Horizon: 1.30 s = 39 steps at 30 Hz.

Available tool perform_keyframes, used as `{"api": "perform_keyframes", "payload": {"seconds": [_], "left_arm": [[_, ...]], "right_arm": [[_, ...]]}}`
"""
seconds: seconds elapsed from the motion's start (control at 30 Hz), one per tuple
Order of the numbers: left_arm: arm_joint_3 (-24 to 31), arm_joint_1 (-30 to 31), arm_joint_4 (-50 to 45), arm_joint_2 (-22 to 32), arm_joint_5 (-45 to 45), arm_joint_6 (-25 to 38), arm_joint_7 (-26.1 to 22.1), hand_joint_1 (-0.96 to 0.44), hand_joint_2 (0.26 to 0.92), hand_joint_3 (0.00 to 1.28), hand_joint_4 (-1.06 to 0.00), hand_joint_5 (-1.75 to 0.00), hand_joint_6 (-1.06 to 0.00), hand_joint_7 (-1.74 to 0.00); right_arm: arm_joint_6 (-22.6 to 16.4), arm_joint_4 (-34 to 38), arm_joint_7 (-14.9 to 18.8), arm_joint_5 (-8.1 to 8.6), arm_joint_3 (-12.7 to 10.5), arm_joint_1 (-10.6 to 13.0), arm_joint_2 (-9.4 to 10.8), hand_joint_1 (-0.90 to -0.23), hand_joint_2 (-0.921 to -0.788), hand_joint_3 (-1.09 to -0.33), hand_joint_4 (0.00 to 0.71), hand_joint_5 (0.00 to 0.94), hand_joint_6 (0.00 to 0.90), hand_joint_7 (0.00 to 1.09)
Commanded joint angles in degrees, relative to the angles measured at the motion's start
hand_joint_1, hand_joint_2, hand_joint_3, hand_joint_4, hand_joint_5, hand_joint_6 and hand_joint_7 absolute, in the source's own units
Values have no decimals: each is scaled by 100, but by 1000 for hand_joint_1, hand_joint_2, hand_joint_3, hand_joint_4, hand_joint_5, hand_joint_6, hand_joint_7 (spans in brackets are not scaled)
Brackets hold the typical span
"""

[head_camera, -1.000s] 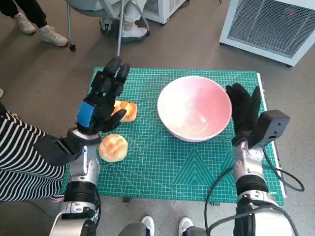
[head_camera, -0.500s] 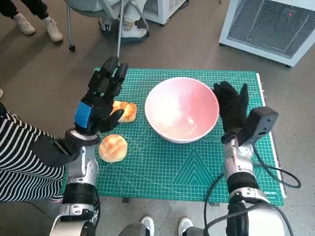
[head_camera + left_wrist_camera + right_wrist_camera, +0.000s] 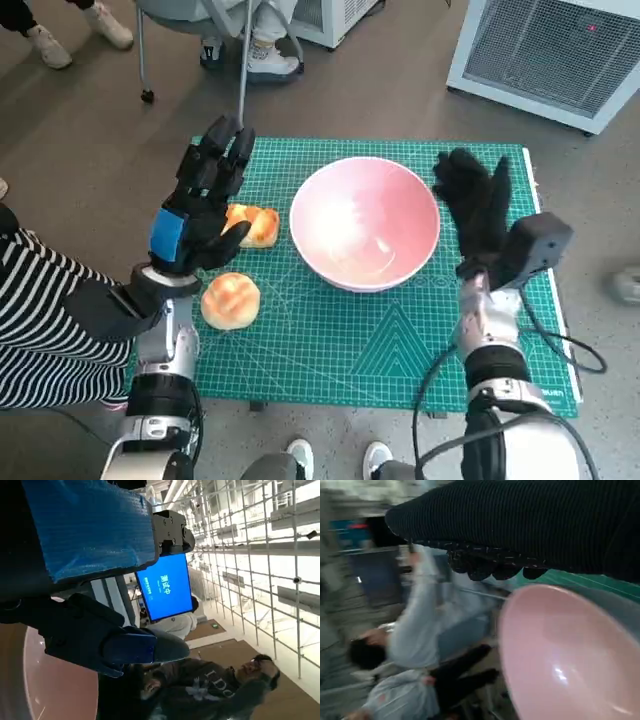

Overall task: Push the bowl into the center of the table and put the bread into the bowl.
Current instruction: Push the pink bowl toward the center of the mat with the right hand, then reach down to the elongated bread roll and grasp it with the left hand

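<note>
Right hand first: fingers bent, spread a little, gripping nothing, flat side facing the bowl. Looks set as a paddle, i.e. for pushing not grabbing. From the head view there seems to be a thin gap btwn glove and rim, but can't tell for sure if they touch. Right wrist view shows the glove as a dark band w/ the pink bowl just beyond it, too blurred to settle contact.

Left hand: fingers stretched out and apart, holding nothing, raised above the mat's left side. It hangs over the far bread roll, thumb side near it; I'd guess it's parked there ready for the pick, waiting on the bowl.

Bowl sits upright on the green cutting mat, roughly mid-mat, maybe a touch toward the far edge. Nothing inside it. Push step looks about done to me, or one small nudge short.

Second roll, rounder, lies nearer the robot, left of the bowl, apart from the first roll. Neither is touching the bowl.

Outward: a person in a striped sleeve at the left edge, feet and chair legs beyond the table, a white cabinet w/ a grille far right.
</note>
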Motion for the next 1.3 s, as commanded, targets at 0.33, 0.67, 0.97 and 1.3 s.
{"api": "perform_keyframes", "payload": {"seconds": [0.33,0.67,0.97,1.3], "left_arm": [[-44,-505,258,19,113,-158,57,-622,921,342,-77,0,-53,-297],[-71,-778,339,-4,56,-119,-10,-626,921,325,-81,-2,-57,-289],[-35,-999,446,63,11,-162,-162,-628,921,299,-83,-2,-69,-272],[-11,-1060,433,186,47,-179,-241,-648,921,293,-92,-6,-85,-253]], "right_arm": [[-661,-2309,873,241,382,850,-156,-677,-921,-789,164,17,214,179],[-223,-4072,1054,507,635,1500,-235,-726,-921,-706,180,14,246,214],[43,-4887,1134,701,843,1801,-214,-753,-921,-644,181,9,250,239],[103,-5011,1210,823,910,1835,-228,-760,-921,-630,190,10,250,258]]}}
